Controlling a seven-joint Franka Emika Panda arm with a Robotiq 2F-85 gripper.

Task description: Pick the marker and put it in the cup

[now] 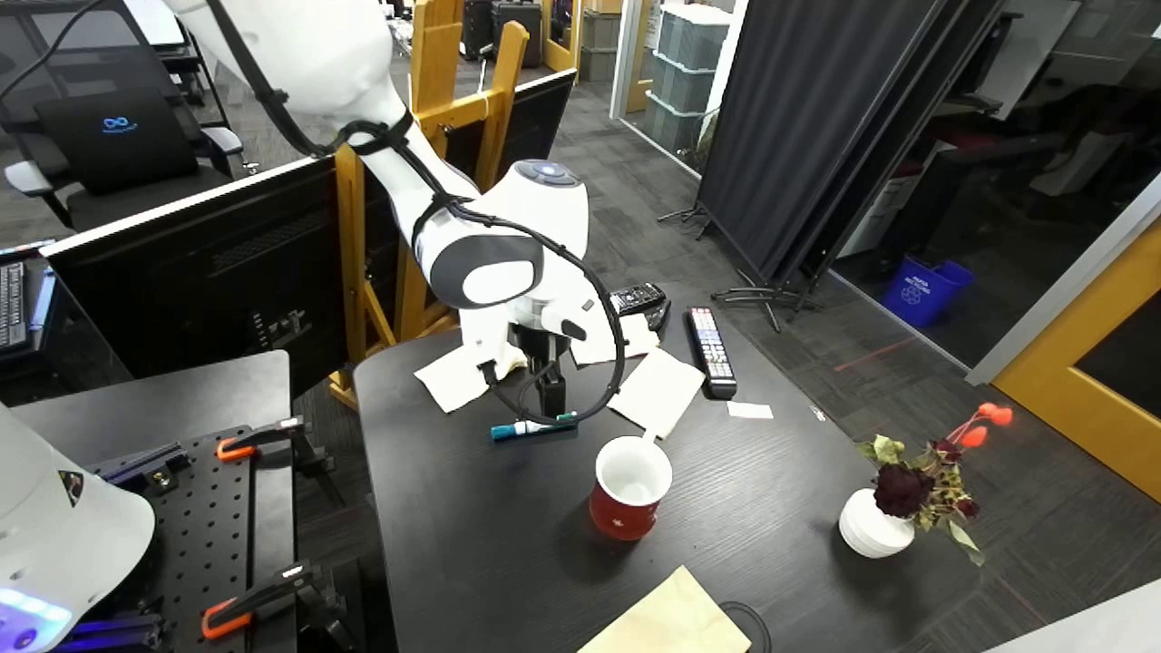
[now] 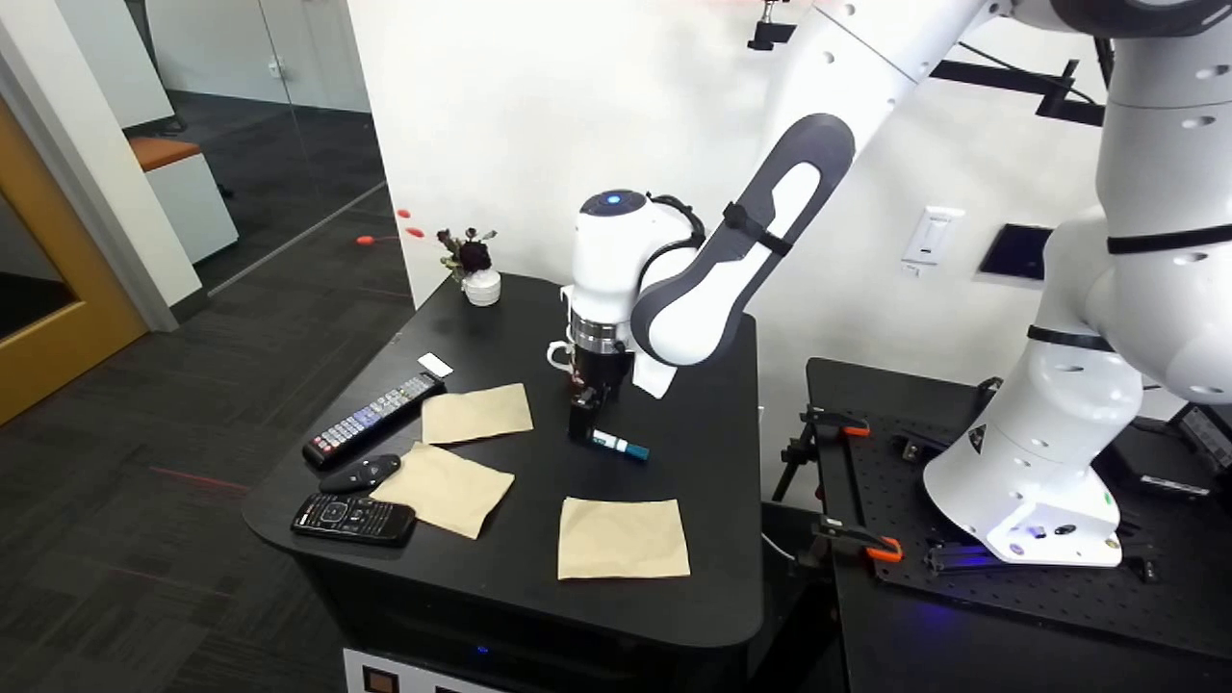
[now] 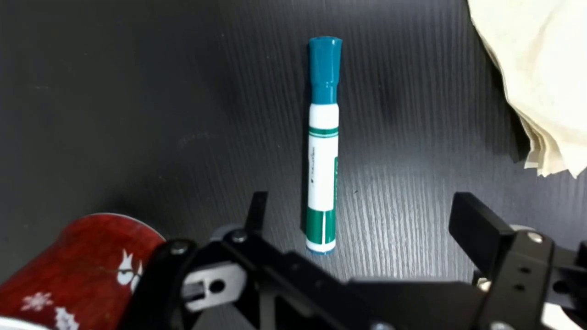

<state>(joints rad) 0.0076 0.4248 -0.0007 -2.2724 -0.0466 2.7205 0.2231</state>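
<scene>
The marker has a white body, a teal cap and a green end, and lies flat on the dark table. It shows in both exterior views (image 1: 513, 430) (image 2: 621, 445) and in the wrist view (image 3: 323, 156). The red cup with a white inside (image 1: 624, 512) stands upright near it; it shows at lower left in the wrist view (image 3: 87, 270). In an exterior view, mostly its handle (image 2: 558, 356) shows behind the gripper. My gripper (image 3: 360, 206) is open and empty above the marker's green end, which appears between the fingers, nearer the left one. It shows in both exterior views (image 1: 551, 405) (image 2: 582, 423).
Tan napkins (image 1: 660, 392) (image 2: 624, 539) lie around the marker, one at upper right in the wrist view (image 3: 545, 82). A long remote (image 2: 375, 421), smaller remotes (image 2: 353, 520) and a white card (image 2: 435, 365) lie on the table. A white vase with flowers (image 1: 875, 526) stands near an edge.
</scene>
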